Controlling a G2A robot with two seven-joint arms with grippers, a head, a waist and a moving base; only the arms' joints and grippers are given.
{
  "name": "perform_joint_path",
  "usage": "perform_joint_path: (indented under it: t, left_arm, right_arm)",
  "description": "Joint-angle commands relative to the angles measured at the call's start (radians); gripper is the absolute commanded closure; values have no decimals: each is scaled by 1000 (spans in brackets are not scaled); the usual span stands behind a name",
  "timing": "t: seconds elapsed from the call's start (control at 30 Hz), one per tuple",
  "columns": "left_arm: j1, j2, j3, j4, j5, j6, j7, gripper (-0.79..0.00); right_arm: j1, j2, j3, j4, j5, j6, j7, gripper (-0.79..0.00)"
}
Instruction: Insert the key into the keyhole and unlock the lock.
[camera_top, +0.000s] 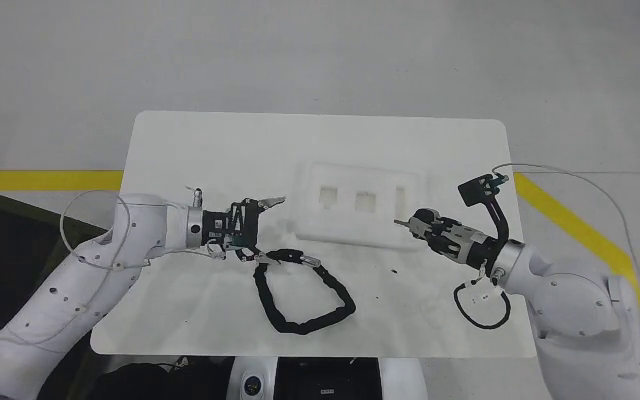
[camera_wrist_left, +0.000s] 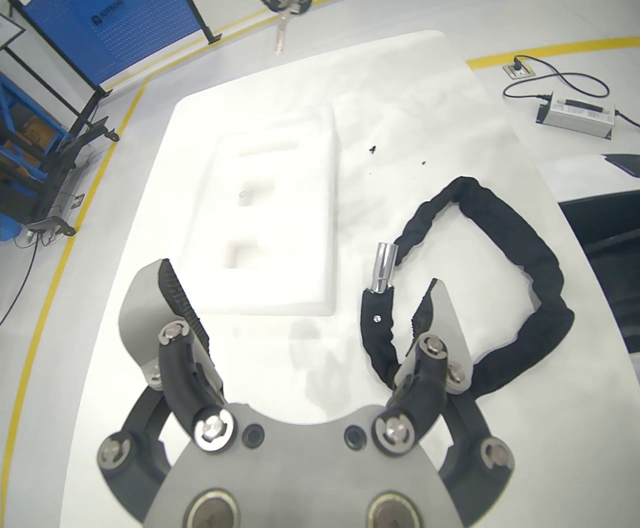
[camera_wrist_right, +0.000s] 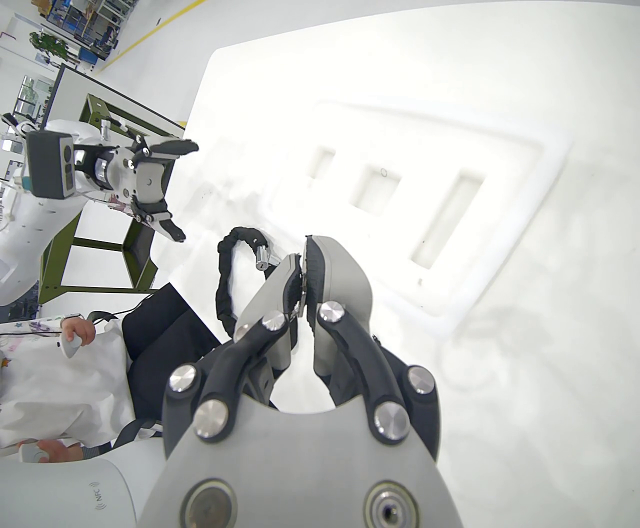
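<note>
The left gripper (camera_top: 260, 228) is hovering high over the left half of the table (camera_top: 450, 150) with its fingers spread wide apart, gripping nothing. One fingertip (camera_wrist_left: 432, 295) is well above the black sleeve of the chain lock (camera_wrist_left: 545, 280); they are not touching. The chain lock is lying as a loop on the near middle of the table, its silver cylinder end (camera_wrist_left: 382, 265) pointing rightward, toward the other arm. Behind it a white foam tray (camera_top: 345, 232) with three recesses is resting flat. Further right, the right gripper (camera_top: 408, 223) is pinching the key (camera_wrist_left: 280, 32) between closed fingers, well apart from the lock, the key's long axis running across the table and its tip aiming left. The white table is standing on a grey floor (camera_top: 300, 50) crossed by yellow tape lines (camera_top: 50, 180), and a blue panel (camera_wrist_left: 140, 30) is standing beyond
</note>
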Motion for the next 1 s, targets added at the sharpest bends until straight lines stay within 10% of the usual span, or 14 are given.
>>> perform_joint_path:
  t: [0.0,0.97]
  left_arm:
    - [0,-4,21,-10,38,-12,11,-785]
    - [-40,-30,156,12,297,-75,105,-785]
  right_arm:
    - [0,0,0,0,0,0,0,0]
    - [0,0,0,0,0,0,0,0]
